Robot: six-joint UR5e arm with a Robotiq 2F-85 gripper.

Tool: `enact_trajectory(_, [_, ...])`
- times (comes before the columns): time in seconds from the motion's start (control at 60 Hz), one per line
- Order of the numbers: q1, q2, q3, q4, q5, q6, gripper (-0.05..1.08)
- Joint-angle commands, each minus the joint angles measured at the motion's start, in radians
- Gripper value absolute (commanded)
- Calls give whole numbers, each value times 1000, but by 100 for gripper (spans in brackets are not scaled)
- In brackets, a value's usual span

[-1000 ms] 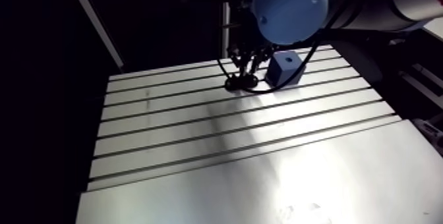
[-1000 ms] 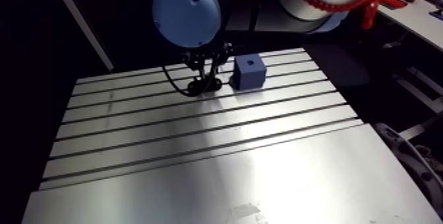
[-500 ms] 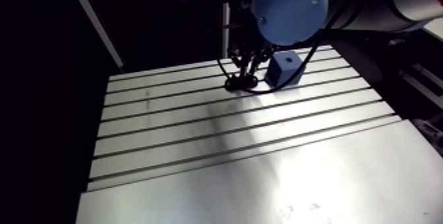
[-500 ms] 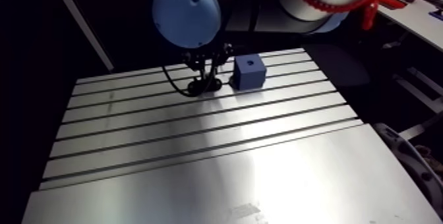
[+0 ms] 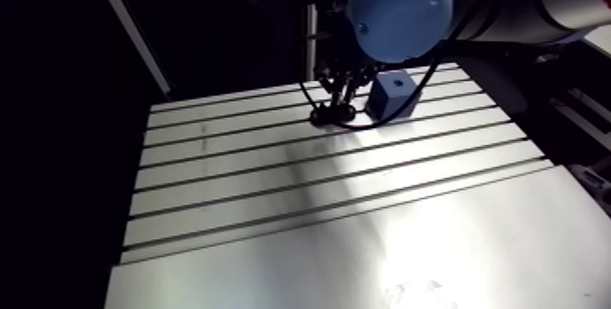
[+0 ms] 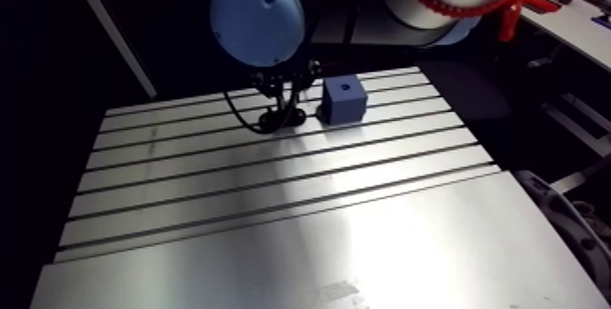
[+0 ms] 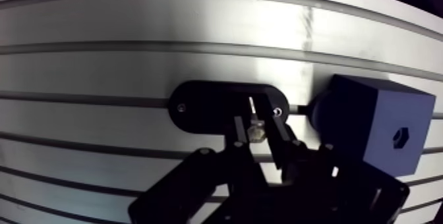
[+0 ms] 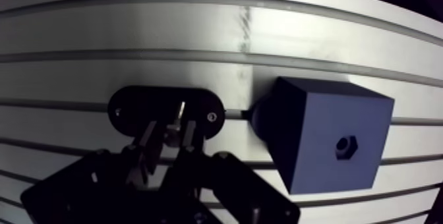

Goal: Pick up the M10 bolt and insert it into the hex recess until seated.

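A slotted aluminium table carries everything here, its long dark grooves running side to side across the pale, brushed top. Toward the far edge, at about 12 o'clock, a flat black oval plate lies on the metal. Just beside it, at its 3 o'clock, stands a dark-blue cube-shaped block with a small hexagonal recess in its top face.

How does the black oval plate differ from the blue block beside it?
The plate is flat, black and oval; the block is a taller blue cube. The plate carries a bolt; the block's hex hole is empty. Both sit on the slotted table.
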Motion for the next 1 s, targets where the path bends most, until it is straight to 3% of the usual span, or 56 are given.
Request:
enact_trajectory(0.017, [0,0,-1,0,0,0,70])
enact_trajectory(1.0, [0,-30,-13,3,12,0,81])
